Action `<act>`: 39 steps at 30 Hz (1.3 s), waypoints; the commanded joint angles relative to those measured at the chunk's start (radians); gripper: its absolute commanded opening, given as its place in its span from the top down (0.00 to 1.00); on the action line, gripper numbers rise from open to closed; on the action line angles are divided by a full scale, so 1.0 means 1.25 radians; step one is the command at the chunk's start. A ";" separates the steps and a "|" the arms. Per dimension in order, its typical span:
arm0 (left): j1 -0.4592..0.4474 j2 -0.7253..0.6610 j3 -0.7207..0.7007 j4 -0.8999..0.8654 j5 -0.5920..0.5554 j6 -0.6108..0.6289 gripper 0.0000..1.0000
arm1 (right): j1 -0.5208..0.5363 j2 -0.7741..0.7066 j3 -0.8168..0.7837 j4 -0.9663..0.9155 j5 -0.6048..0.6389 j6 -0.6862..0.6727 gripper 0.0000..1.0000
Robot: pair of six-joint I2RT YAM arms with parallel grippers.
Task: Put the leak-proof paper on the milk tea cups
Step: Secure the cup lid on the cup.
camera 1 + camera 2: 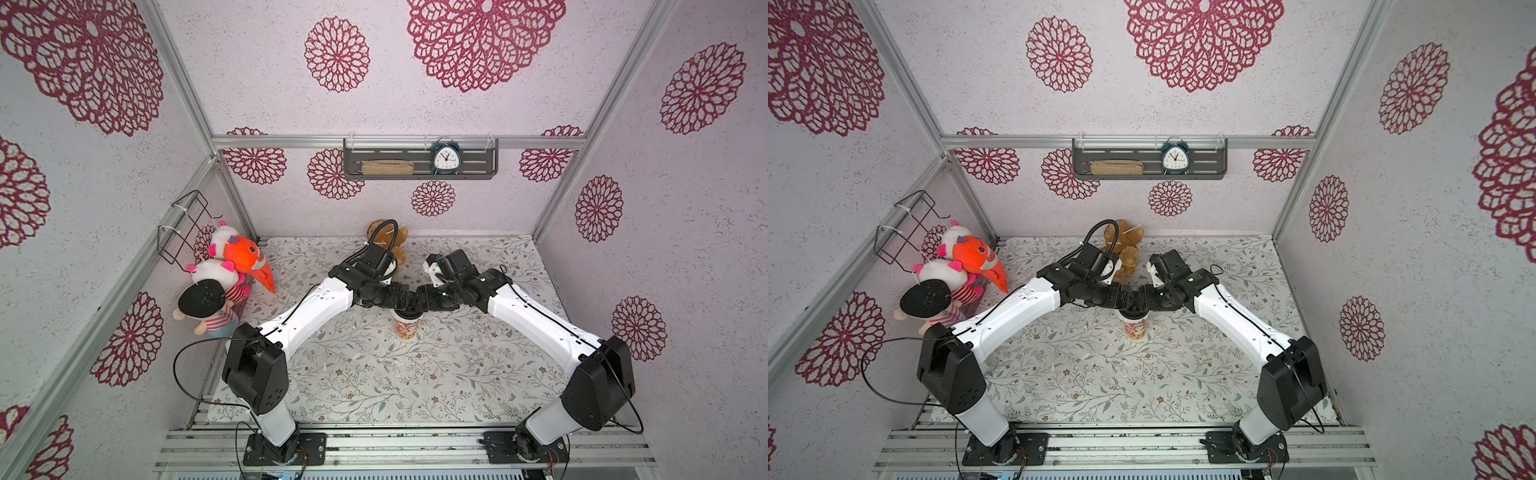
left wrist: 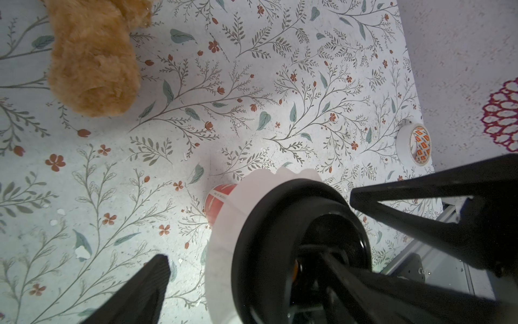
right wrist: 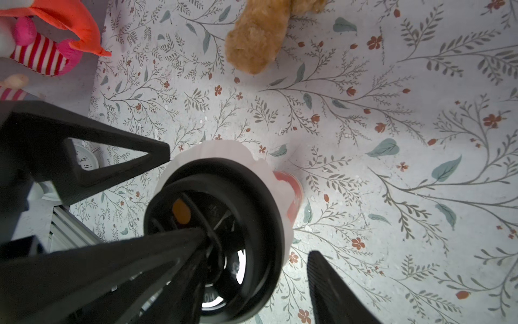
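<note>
Where the paper lies: the thin, round, translucent whitish leak-proof paper [image 2: 221, 252] is seen draped over the rim of the tall white paper cup with red-orange print [image 1: 406, 330], pinned beneath a black round plastic lid [image 3: 252, 182].
Cup: upright, mid-way across the floral-patterned bench [image 1: 353, 374].
Left gripper [image 2: 241, 256]: jaws apart, astride the lid's edge, nothing clamped.
Right gripper [image 3: 259, 244]: likewise apart, nothing clamped.
Handling: the film is judged light, limp and easily creased; only its fluted free skirt can be pinched, gently.
</note>
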 commanded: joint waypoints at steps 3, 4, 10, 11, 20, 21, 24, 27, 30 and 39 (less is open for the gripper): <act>0.000 0.053 -0.012 -0.116 -0.039 0.022 0.14 | 0.007 0.024 -0.029 -0.012 0.036 0.006 0.42; 0.001 0.054 -0.004 -0.117 -0.036 0.024 0.14 | 0.007 0.026 -0.033 -0.011 0.039 0.006 0.43; 0.001 0.045 0.092 -0.123 -0.030 0.036 0.12 | 0.007 0.040 -0.058 -0.013 0.051 0.003 0.45; 0.001 0.041 0.114 -0.121 -0.033 0.040 0.11 | 0.007 0.043 -0.060 -0.013 0.052 0.002 0.45; 0.002 -0.051 0.171 -0.054 -0.073 0.025 0.10 | 0.007 0.052 -0.073 -0.020 0.056 -0.003 0.46; 0.002 -0.064 0.154 -0.048 -0.071 0.019 0.12 | 0.007 0.050 -0.074 -0.021 0.056 -0.004 0.46; 0.007 -0.098 0.082 -0.042 -0.064 -0.010 0.20 | 0.007 0.048 -0.075 -0.026 0.059 -0.006 0.46; 0.014 -0.128 -0.005 -0.016 -0.048 -0.043 0.23 | 0.007 0.045 -0.077 -0.030 0.060 -0.009 0.46; 0.026 -0.147 -0.075 0.029 -0.016 -0.071 0.26 | 0.007 0.043 -0.077 -0.034 0.057 -0.010 0.46; 0.052 -0.123 -0.107 0.054 -0.014 -0.103 0.33 | 0.008 0.022 -0.087 -0.044 0.058 -0.010 0.46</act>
